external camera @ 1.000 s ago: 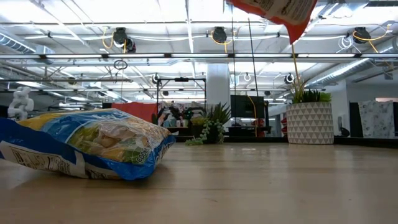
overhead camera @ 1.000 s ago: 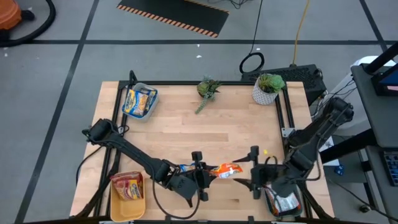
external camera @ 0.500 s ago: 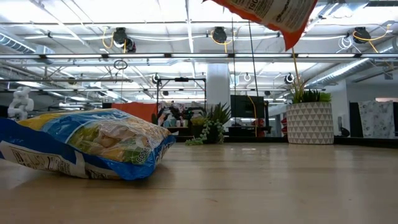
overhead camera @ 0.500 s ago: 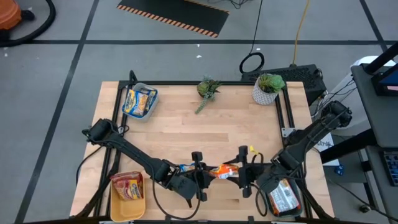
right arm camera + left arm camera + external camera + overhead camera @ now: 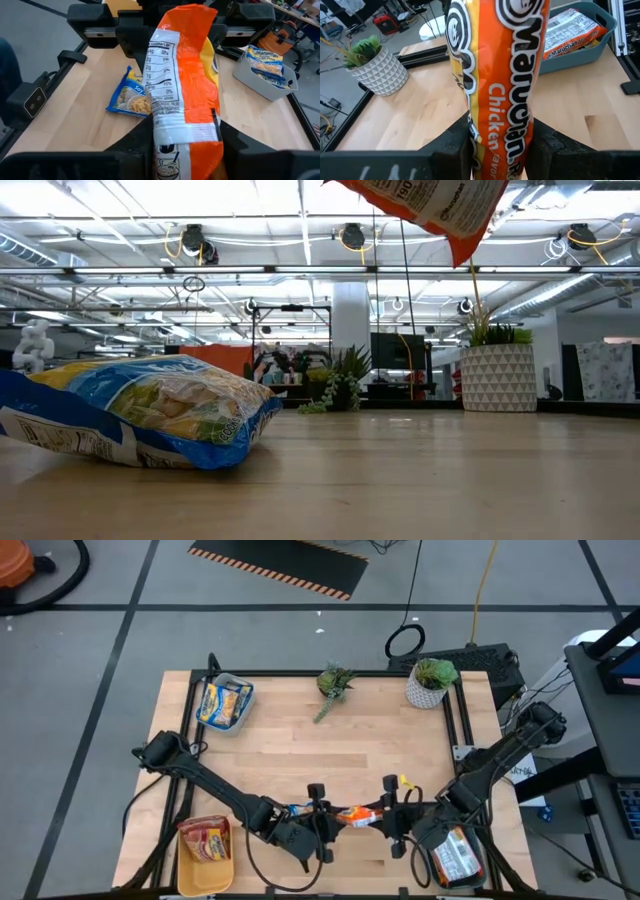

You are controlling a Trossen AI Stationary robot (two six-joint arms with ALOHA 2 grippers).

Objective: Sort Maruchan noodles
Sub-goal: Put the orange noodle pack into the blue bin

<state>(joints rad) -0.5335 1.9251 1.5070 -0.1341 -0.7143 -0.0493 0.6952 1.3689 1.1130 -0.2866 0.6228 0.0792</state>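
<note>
Left gripper (image 5: pixel 322 821): clamped on the orange packet (image 5: pixel 356 816).
Right gripper (image 5: pixel 392 823): closed on its other end, above the table (image 5: pixel 380 755).

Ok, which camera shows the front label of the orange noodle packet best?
The left wrist view: the orange packet fills it, brand and flavour readable, pinched by the left hand. The right wrist view shows its nutrition panel, in the right hand. The high view shows a sliver between both hands; the low view only a corner overhead.

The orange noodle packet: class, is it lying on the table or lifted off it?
Lifted. The orange noodle packet is clamped between the left claw and the right claw; the low view shows it hanging above the table.
</note>
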